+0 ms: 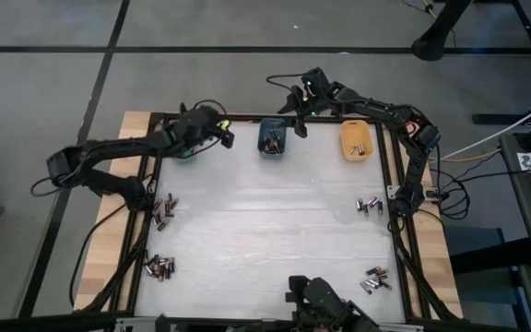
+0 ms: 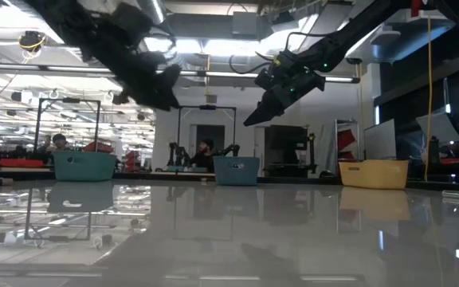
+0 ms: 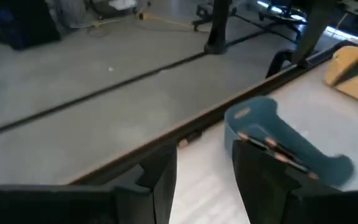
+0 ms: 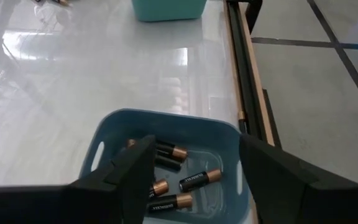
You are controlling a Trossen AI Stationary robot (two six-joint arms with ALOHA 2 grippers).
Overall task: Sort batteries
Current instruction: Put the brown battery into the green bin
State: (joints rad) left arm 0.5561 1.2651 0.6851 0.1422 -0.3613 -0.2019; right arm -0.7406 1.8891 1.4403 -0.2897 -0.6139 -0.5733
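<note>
Left hand point(image 1: 221, 132) raised above the gap between the teal and blue bins at the far tabletop edge, fingers point(image 3: 160, 180) parted, nothing between them. Right hand point(image 1: 297, 118) poised just over the blue bin point(image 4: 166, 162), fingers spread and empty; directly below, several batteries point(image 4: 173, 180) lying flat inside that bin. Beyond, to the right hand's side, orange bin point(image 1: 356, 140) holding a few cells. Farther out on the white tabletop point(image 1: 265, 231), loose battery clusters point(image 1: 159, 267) near both side edges.
</note>
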